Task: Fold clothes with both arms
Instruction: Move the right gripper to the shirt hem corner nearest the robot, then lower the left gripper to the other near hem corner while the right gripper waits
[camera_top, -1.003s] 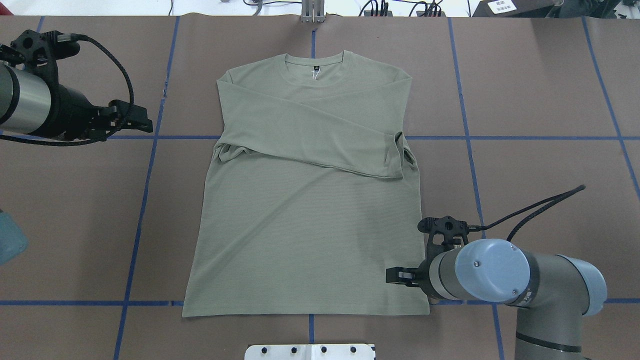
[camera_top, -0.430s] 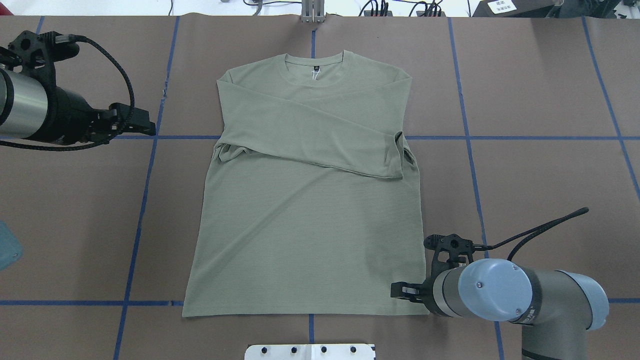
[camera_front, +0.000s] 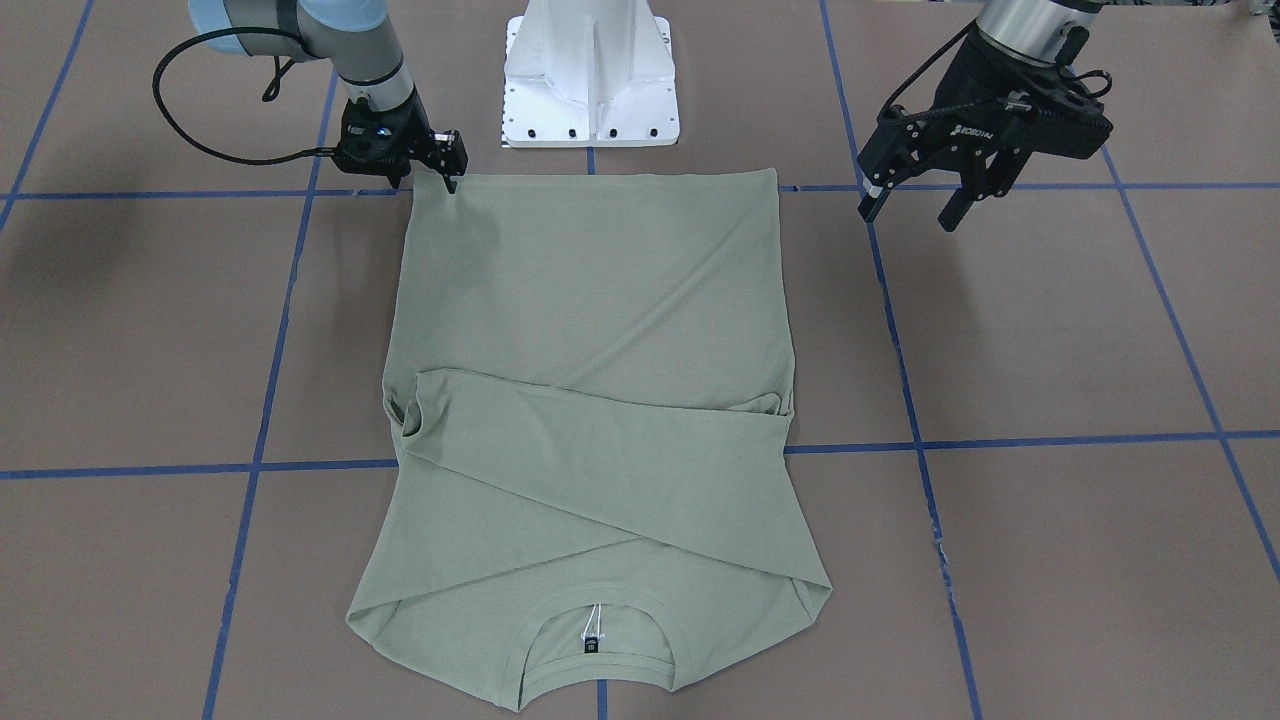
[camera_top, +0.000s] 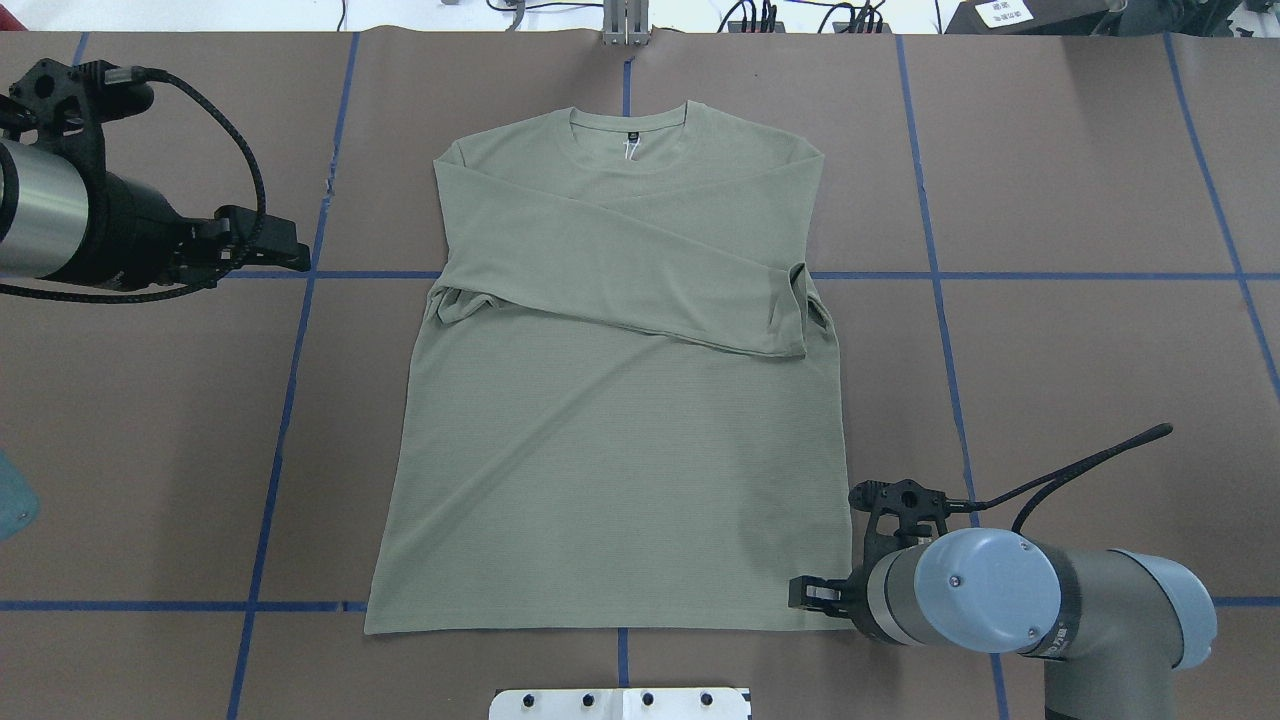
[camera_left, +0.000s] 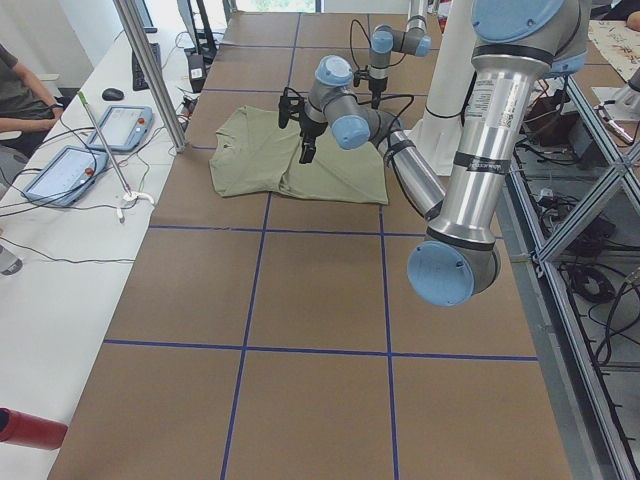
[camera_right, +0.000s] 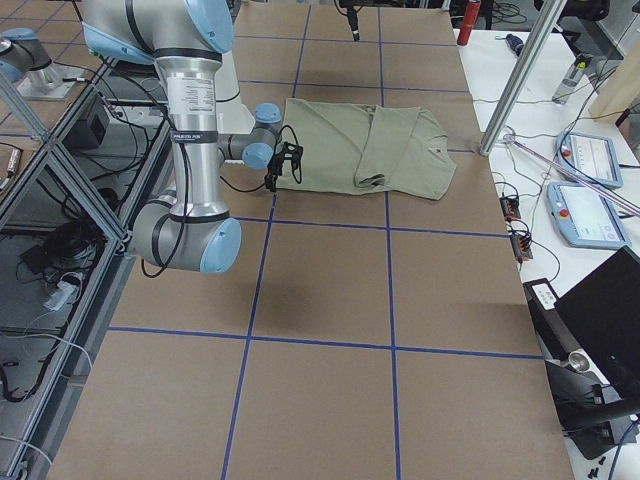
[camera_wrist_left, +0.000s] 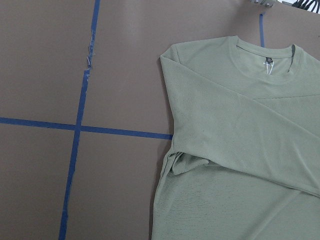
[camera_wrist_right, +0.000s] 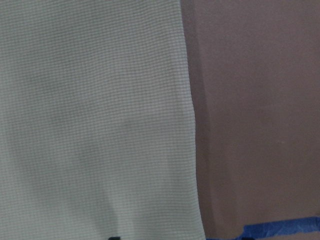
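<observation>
The clothes are one sage-green long-sleeved shirt (camera_top: 620, 450) lying flat on the brown table, collar away from the robot. Both sleeves are folded across the chest. In the front view the shirt (camera_front: 590, 300) has its hem toward the base. My right gripper (camera_top: 808, 594) is low at the hem's right corner, and in the front view this gripper (camera_front: 447, 170) touches that corner; it looks open. The right wrist view shows only the shirt's side edge (camera_wrist_right: 185, 100) close up. My left gripper (camera_front: 910, 205) hangs open and empty above bare table, left of the shirt (camera_wrist_left: 240, 150).
The white pedestal base (camera_front: 590, 80) stands just behind the hem. Blue tape lines (camera_top: 290, 400) cross the table. A side table with tablets (camera_left: 60, 170), a metal pole (camera_left: 150, 70) and a seated person's arm (camera_left: 20, 100) lies beyond the table's far edge.
My right gripper has moved back toward the robot along the shirt's right edge, down to the hem corner. The left arm has only shifted slightly.
</observation>
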